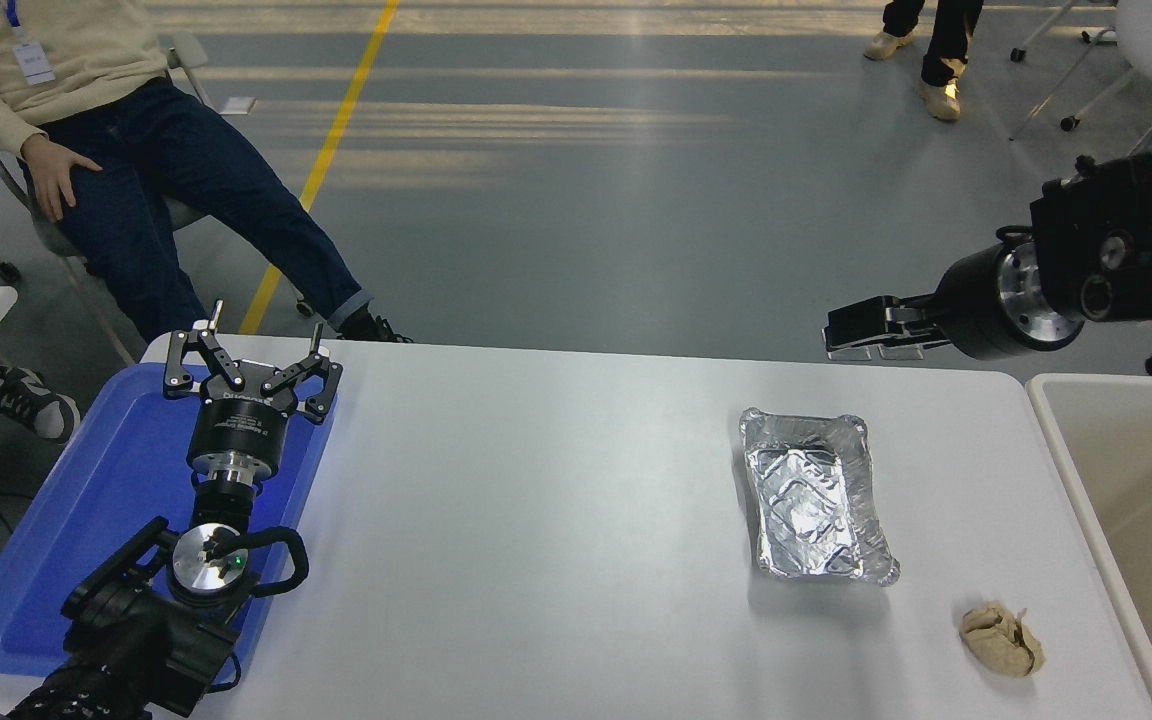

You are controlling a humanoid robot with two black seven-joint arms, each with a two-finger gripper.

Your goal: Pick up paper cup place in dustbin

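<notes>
The paper cup is out of view. The dustbin (1132,478) is a large beige bin at the table's right edge, only partly in the picture. My right gripper (833,338) hangs in the air over the table's far edge, left of the dustbin and beyond the foil tray, pointing left. It is seen side-on, with nothing visible in it. My left gripper (252,362) is parked open over the blue tray at the lower left.
A crumpled silver foil tray (814,497) lies right of the table's middle. A crumpled tan paper wad (1001,639) sits near the front right. A flat blue tray (86,520) is at the left edge. A person sits beyond the far left corner.
</notes>
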